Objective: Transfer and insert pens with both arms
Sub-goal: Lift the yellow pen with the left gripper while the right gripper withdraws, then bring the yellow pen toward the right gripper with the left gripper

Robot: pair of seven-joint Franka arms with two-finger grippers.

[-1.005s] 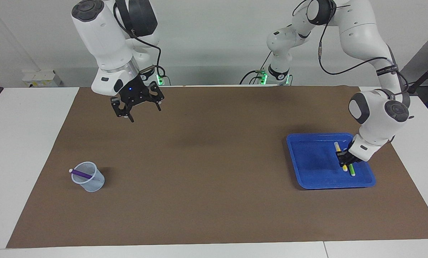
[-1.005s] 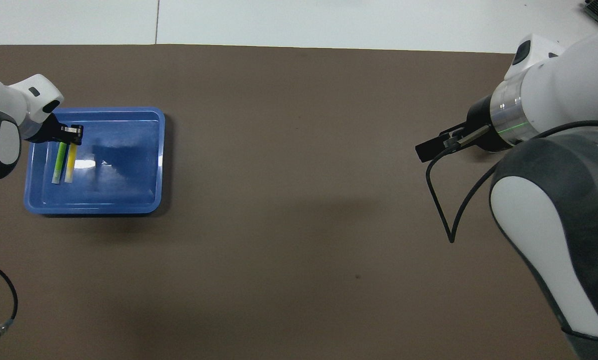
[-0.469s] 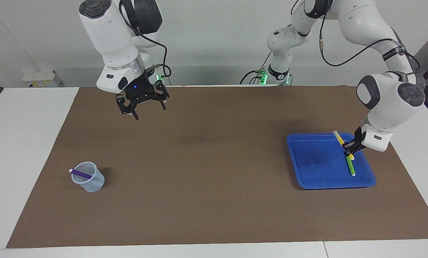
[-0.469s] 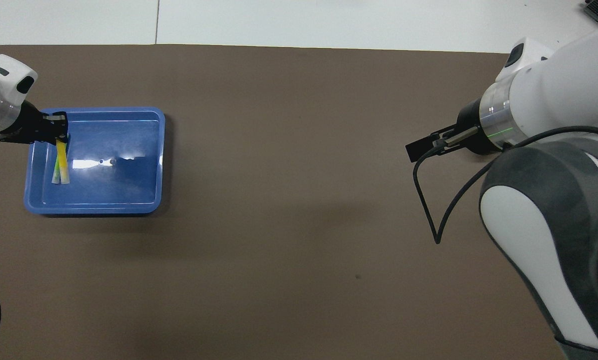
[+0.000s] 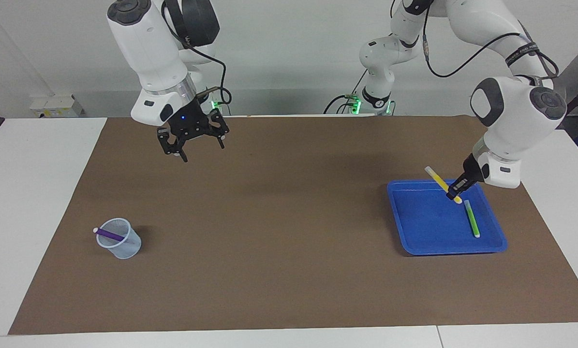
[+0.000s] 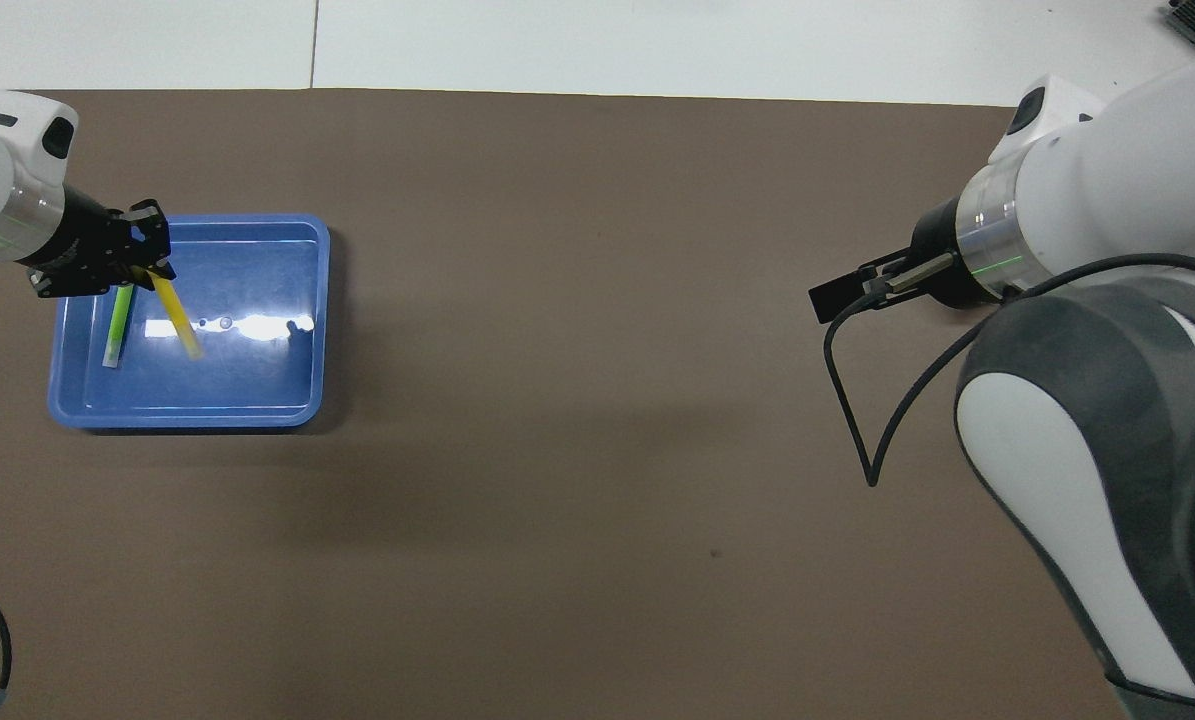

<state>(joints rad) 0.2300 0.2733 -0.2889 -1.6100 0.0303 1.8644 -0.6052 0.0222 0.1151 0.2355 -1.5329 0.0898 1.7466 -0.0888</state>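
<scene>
In the facing view, your left gripper [image 5: 455, 189] is in the air over the blue tray [image 5: 414, 227], at the left arm's end of the table. Its fingers are pressed together on the yellow pen [image 5: 441, 183], gripping it near one end, so the pen slants up and away from the gripper with its pale tip highest. The green pen [image 5: 472, 218] lies flat in the tray, apart from the gripper. Your right gripper [image 5: 192, 140] waits in the air over the brown mat [image 5: 279, 232], with its fingers spread and nothing between them. Toward the right arm's end of the table, farther from the robots, a pale mesh cup [image 5: 119, 238] stands on the mat; the purple pen [image 5: 107, 234] leans in it, its whitish end sticking out over the rim.

In the overhead view, the left gripper [image 6: 142, 272] covers the tray's [image 6: 257, 415] farther corner. The yellow pen [image 6: 175, 315] slants out from it above the tray floor. The green pen [image 6: 117, 325] lies just beside it. The right gripper [image 6: 842, 297] shows over bare mat [image 6: 577, 400]. The cup does not show here.
</scene>
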